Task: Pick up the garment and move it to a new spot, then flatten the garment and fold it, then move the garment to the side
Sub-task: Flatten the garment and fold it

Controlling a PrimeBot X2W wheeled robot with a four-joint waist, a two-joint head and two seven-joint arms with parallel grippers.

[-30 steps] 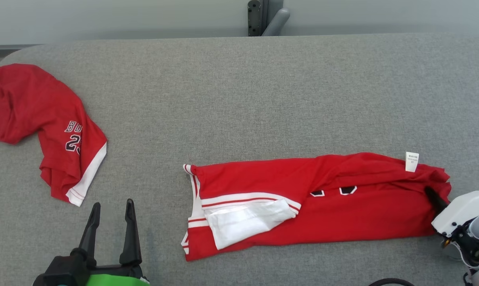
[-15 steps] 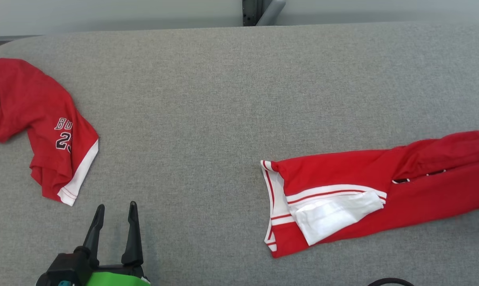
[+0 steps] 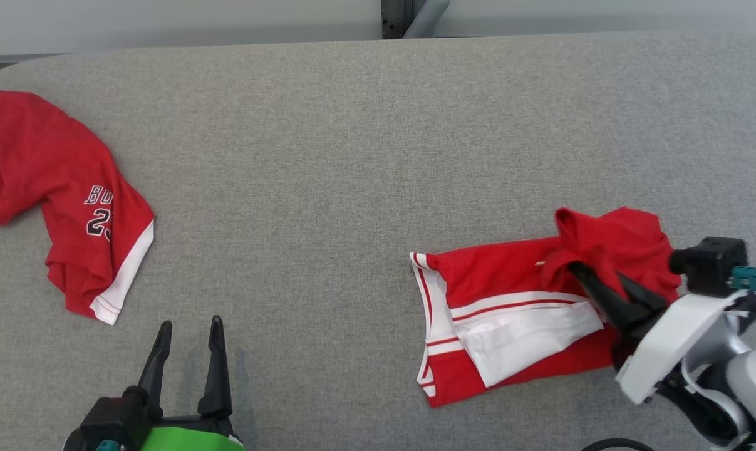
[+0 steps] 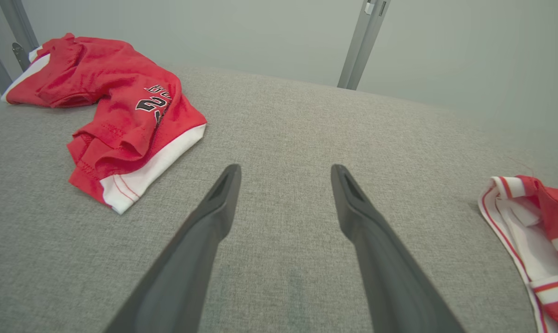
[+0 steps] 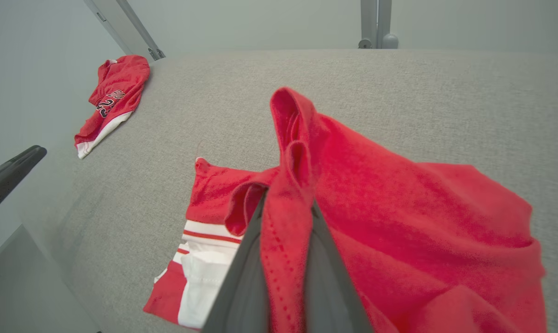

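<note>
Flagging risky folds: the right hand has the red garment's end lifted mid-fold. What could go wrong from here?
The right hand pinches only a bunched ridge of the garment, so cloth may slip out or land crumpled. The left hand hangs open, away from the cloth, so the free striped end could drag across the table.

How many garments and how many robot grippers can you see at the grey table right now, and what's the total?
Red garments: 2, the crumpled jersey at the left and the half-folded garment pinched by the right gripper.
Grippers: 2, the left gripper open, the right one shut on cloth.
Total: 4
</note>
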